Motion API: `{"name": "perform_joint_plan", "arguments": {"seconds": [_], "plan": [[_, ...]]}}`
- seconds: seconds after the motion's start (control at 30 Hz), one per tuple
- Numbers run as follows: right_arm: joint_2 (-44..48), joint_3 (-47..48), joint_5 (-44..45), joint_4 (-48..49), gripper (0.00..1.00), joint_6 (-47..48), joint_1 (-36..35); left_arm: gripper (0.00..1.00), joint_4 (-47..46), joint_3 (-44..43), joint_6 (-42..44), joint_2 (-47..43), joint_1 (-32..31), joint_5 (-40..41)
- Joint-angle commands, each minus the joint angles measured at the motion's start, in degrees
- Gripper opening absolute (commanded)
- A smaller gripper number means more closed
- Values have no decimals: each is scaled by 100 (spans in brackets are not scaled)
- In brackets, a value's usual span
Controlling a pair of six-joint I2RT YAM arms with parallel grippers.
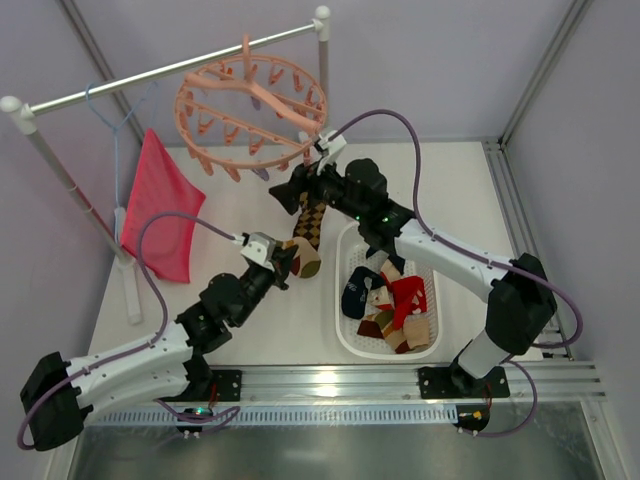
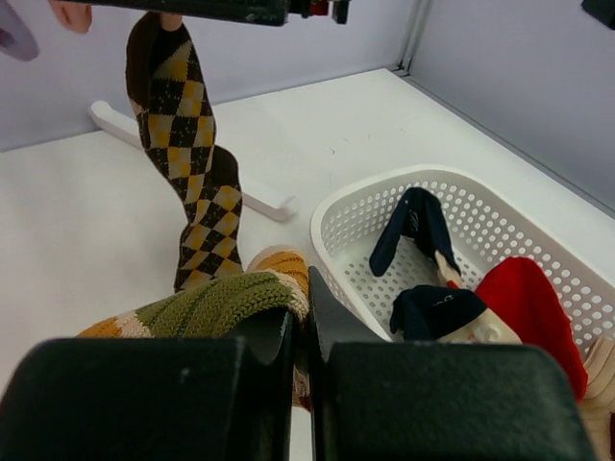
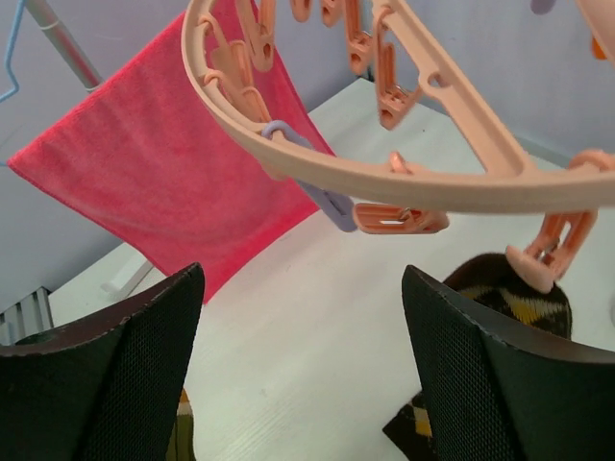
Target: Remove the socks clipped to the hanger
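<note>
Diamond sock (image 2: pixel 187 182): soft, light, limp knit, not slippery; best taken at its cuff. Left pincer (image 2: pixel 300 327) was pressed together, pinching a separate green sock well above the table's mid, toward near edge. Basket (image 2: pixel 327 216) w/ other socks (image 2: pixel 428 240) sat just beside, toward table's right edge. Farther up, diamond sock's brown top hung at a peg (image 3: pixel 543 254) of hanger (image 3: pixel 461 187) nr far edge; couldn't tell if clipped. Right pincer (image 3: pixel 300 288) stood spread wide just below ring, holding nothing.
</note>
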State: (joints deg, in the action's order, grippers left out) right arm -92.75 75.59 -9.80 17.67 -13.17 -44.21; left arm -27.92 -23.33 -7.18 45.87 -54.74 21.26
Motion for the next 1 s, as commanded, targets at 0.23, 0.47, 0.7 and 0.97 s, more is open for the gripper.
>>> {"name": "perform_joint_plan", "arguments": {"seconds": [0.23, 0.47, 0.7, 0.97], "plan": [[916, -1081, 1769, -395, 84, 332, -18, 0, 23, -277, -29, 335, -19, -25], [1803, -2267, 2782, -748, 86, 157, 482, 0, 384, -558, -47, 511, -19, -482], [3218, -3813, 2158, -650, 90, -520, 2053, 0, 902, -988, -318, 423, -19, -1307], [4106, -4447, 1904, -1003, 97, -906, 3127, 0, 921, -1507, -1636, 10, -19, -2853]]}}
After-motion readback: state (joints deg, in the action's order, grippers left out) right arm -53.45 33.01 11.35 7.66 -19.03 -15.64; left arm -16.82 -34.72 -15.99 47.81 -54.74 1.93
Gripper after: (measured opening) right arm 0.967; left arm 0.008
